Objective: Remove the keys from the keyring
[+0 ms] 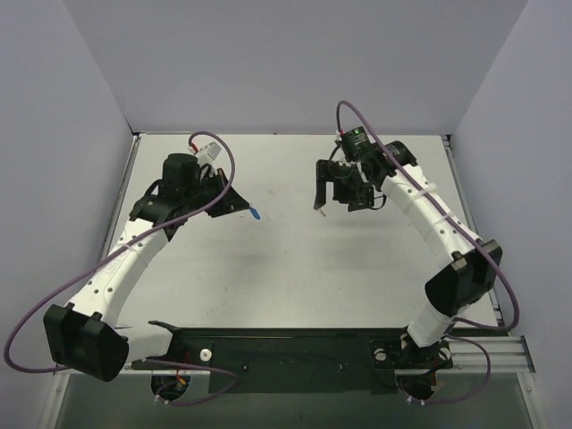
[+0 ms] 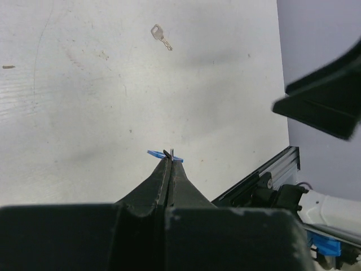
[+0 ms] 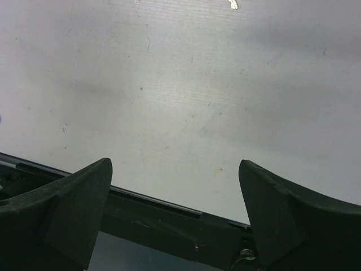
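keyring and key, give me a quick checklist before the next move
1. Key free, lying alone on the table: ok
2. Left pincer shut on the blue tag: ok
3. Right pincer open, nothing in it: ok
4. Thin ring on the tag: cannot tell, too small to see
5. Key apart from both pincers: ok
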Motion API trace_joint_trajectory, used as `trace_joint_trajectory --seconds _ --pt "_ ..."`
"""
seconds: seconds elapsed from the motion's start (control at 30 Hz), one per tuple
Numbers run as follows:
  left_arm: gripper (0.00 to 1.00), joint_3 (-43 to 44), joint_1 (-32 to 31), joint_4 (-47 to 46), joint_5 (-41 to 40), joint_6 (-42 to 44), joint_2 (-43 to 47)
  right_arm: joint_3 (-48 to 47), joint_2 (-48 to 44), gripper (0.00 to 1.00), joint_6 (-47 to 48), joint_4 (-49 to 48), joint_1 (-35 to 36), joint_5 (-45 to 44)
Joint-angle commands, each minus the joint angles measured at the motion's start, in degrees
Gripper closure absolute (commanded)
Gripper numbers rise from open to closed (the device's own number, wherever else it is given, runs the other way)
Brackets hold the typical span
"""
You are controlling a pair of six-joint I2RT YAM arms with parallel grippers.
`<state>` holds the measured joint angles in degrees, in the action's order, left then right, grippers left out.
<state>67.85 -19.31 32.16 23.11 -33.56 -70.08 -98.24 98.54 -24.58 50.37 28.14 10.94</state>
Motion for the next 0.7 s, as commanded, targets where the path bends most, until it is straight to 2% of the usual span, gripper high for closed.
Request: trace_joint_trajectory --seconds 0.0,0.37,0.43,0.47,0.5,0.53,0.67 --pt "1.0 -2.5 0.5 -13.9 -2.0 -6.9 -3.6 3.3 -8.3 0.1 -2.1 4.6 -0.4 -3.6" --pt "0.98 3.6 -0.6 -15.6 -7.3 -8.5 -16.9 8.2 -16.4 0.09 -3.2 5.1 -0.3 -3.9" --pt "0.85 4.4 -0.6 -15.9 -7.9 -8.6 -17.7 8.5 -17.1 0.09 -3.3 4.8 -0.3 -3.9" --pt "0.67 4.9 -0.6 -15.8 -8.3 -8.6 -18.0 8.7 -17.4 0.08 -3.3 4.7 -0.3 -3.8" --pt "0.57 5.8 -0.7 -15.6 -8.2 -8.5 -18.3 9.0 -17.9 0.08 -3.2 4.6 -0.3 -3.8" --pt "0.14 6.5 -0.8 -15.4 -8.3 -8.3 -18.6 9.2 -18.1 0.08 -3.4 4.5 -0.3 -3.6" --pt "0.14 9.7 -1.3 -12.7 -10.0 -6.8 -18.5 10.7 -19.6 0.08 -3.7 3.5 -0.3 -3.8"
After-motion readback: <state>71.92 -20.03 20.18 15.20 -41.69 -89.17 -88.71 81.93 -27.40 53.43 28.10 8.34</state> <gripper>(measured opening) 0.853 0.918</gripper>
